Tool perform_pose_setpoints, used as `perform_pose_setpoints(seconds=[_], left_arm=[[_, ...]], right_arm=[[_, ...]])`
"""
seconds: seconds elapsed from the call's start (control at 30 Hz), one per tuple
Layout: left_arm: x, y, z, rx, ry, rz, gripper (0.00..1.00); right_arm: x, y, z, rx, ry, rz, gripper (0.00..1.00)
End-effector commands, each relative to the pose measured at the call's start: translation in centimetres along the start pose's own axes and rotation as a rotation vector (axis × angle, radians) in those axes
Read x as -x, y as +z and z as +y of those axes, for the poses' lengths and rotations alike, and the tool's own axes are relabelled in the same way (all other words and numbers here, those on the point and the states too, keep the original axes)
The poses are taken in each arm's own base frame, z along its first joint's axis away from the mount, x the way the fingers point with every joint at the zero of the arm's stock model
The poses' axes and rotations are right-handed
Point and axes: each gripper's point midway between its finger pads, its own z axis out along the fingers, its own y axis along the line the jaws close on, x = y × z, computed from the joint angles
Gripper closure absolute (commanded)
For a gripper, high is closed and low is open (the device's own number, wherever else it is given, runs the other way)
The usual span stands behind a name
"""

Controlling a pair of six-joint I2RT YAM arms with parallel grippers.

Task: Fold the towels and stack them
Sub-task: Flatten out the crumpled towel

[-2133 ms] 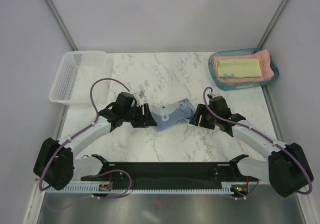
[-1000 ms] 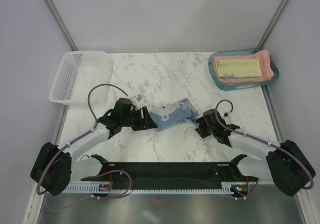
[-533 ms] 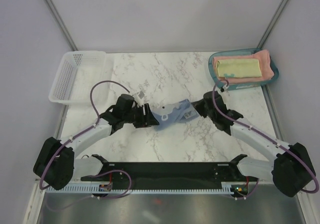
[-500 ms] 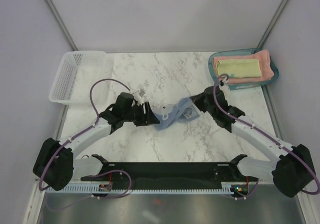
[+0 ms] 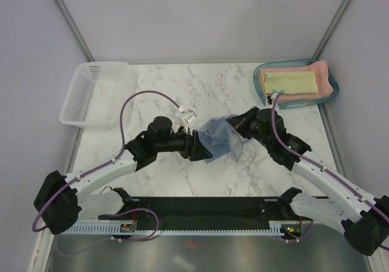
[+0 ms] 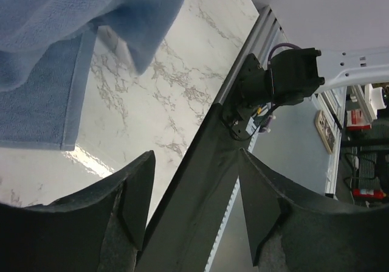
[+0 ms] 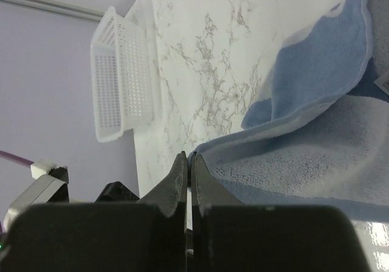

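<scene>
The spot where the right jaws meet the blue towel (image 5: pixel 217 139) is hidden from above by the right arm (image 5: pixel 285 147), whose wrist leans in over the middle of the desk (image 5: pixel 200 89). Its wrist camera shows the two fingers (image 7: pixel 176 187) pressed flat together with the towel's hemmed edge running right up to their tips, so they seem to pinch that edge, though the very point of contact is too tight to make out. The towel hangs bunched and partly lifted, one fold draped down toward the marble; any print on it cannot be made out. The left arm (image 5: pixel 121 162) stretches high across the desk from the left, its jaws about halfway apart with nothing between them; the cloth sits above and beside its fingers (image 6: pixel 137 193), and contact cannot be judged. At the far right corner a teal tray (image 5: pixel 292 104) holds the pink towel (image 5: pixel 325 71), mostly covered by the folded yellow towel (image 5: pixel 290 81) on top. A white basket (image 5: pixel 91 92) stands at the far left.
</scene>
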Motion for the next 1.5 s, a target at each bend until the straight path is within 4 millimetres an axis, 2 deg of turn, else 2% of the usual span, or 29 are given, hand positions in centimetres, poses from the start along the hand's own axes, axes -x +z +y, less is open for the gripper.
perform_pose_setpoints(seconds=[0.0, 0.13, 0.17, 0.27, 0.33, 0.37, 0.4, 0.43, 0.5, 0.53, 0.57, 0.67, 0.7, 0.83, 1.0, 1.07, 1.2, 1.23, 1.3, 1.33, 1.4, 1.47], left_arm=[[2.0, 1.1, 0.1, 0.008, 0.065, -0.123, 0.34], [3.6, 0.9, 2.7, 0.173, 0.002, -0.2, 0.32], [3.9, 0.7, 3.0, 0.196, -0.002, -0.213, 0.3], [3.3, 0.8, 3.3, 0.197, 0.017, -0.194, 0.26], [2.1, 1.5, 4.5, 0.212, 0.031, -0.159, 0.25], [2.5, 1.9, 4.5, 0.194, 0.064, -0.181, 0.25], [2.4, 2.3, 4.8, 0.188, 0.076, -0.185, 0.25], [1.4, 3.2, 6.1, 0.196, 0.077, -0.162, 0.26], [1.7, 4.3, 6.4, 0.176, 0.092, -0.18, 0.27], [1.0, 5.0, 7.1, 0.187, 0.085, -0.161, 0.27], [1.6, 5.5, 6.9, 0.166, 0.087, -0.189, 0.27], [1.4, 6.7, 6.5, 0.138, 0.074, -0.196, 0.28], [1.9, 7.2, 5.6, 0.119, 0.087, -0.206, 0.28], [2.1, 8.8, 5.1, 0.127, 0.12, -0.206, 0.28], [1.4, 10.0, 7.0, 0.204, 0.113, -0.2, 0.28], [1.4, 9.6, 7.6, 0.241, 0.133, -0.208, 0.28], [2.2, 6.9, 6.7, 0.261, 0.188, -0.258, 0.28], [3.1, 5.7, 5.6, 0.243, 0.202, -0.296, 0.28], [3.0, 4.4, 5.2, 0.247, 0.226, -0.299, 0.28], [3.7, 3.4, 4.6, 0.25, 0.26, -0.319, 0.27], [3.7, 2.5, 5.7, 0.325, 0.278, -0.313, 0.26], [3.8, 2.4, 6.4, 0.363, 0.31, -0.307, 0.25]], right_arm=[[0.4, 0.1, 2.5, 0.084, 0.062, -0.014, 1.0], [-0.1, 1.9, 3.2, 0.084, -0.02, 0.015, 1.0], [-0.6, 2.9, 2.1, 0.042, -0.049, 0.028, 1.0], [-0.9, 4.0, 1.8, 0.017, -0.052, 0.036, 1.0], [-1.5, 4.3, 2.7, 0.055, -0.037, 0.068, 1.0], [-1.4, 4.4, 3.4, 0.081, -0.011, 0.065, 1.0], [-1.4, 4.4, 3.8, 0.091, 0.003, 0.068, 1.0], [-1.2, 4.4, 4.2, 0.103, 0.013, 0.063, 1.0], [-0.8, 4.2, 5.1, 0.123, 0.044, 0.053, 1.0], [-0.4, 3.9, 5.5, 0.133, 0.054, 0.042, 1.0], [-0.1, 3.8, 5.9, 0.144, 0.062, 0.03, 1.0], [1.5, 2.9, 7.5, 0.176, 0.083, -0.023, 1.0], [2.1, 2.5, 8.2, 0.193, 0.095, -0.041, 1.0], [3.3, 1.8, 9.2, 0.213, 0.112, -0.083, 1.0], [3.6, 1.5, 10.1, 0.236, 0.13, -0.079, 1.0], [3.5, 1.4, 10.2, 0.238, 0.123, -0.073, 1.0], [4.0, 1.1, 10.0, 0.238, 0.116, -0.08, 1.0], [4.0, 1.0, 9.9, 0.236, 0.114, -0.078, 1.0], [4.3, 1.1, 9.7, 0.23, 0.114, -0.08, 1.0], [4.2, 1.2, 9.5, 0.223, 0.113, -0.073, 1.0], [4.2, 1.2, 9.3, 0.221, 0.116, -0.061, 1.0], [4.1, 1.0, 9.2, 0.221, 0.124, -0.053, 1.0]])
